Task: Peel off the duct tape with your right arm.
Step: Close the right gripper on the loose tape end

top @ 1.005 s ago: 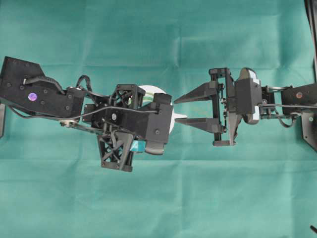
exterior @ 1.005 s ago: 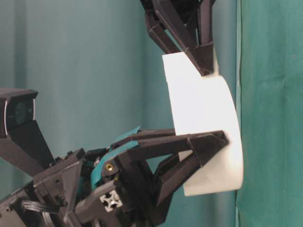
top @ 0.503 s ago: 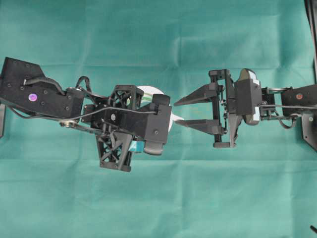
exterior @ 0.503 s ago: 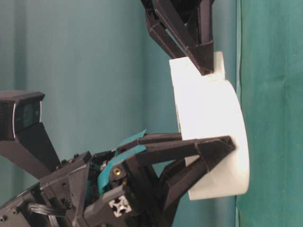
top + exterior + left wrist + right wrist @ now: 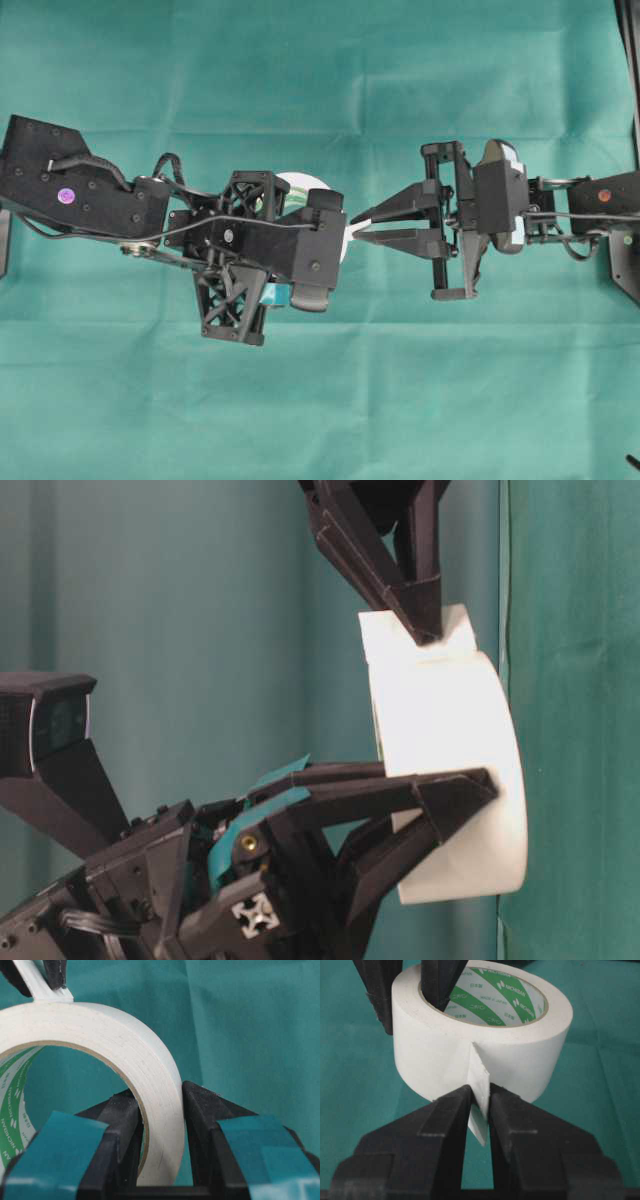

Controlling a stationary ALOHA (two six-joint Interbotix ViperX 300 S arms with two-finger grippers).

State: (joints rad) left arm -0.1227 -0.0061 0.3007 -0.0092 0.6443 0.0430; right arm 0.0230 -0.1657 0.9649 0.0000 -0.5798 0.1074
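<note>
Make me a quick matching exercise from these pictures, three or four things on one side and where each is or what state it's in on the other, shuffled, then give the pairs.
Things:
1. left gripper
2. right gripper
3. duct tape
4. loose strip end

States:
A. pinched between two black fingertips
B. clamped on the roll's wall
C. shut on the tab
D. held above the green cloth

Pairs: 1-B, 2-C, 3-D, 4-A

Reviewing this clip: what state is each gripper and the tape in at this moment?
White ring-shaped duct tape roll: lifted off the green cloth, wall clamped.
Loose white strip end: standing off the roll, pinched.
Black left gripper: shut on the roll's wall.
Black right gripper: shut on the strip end.
</note>
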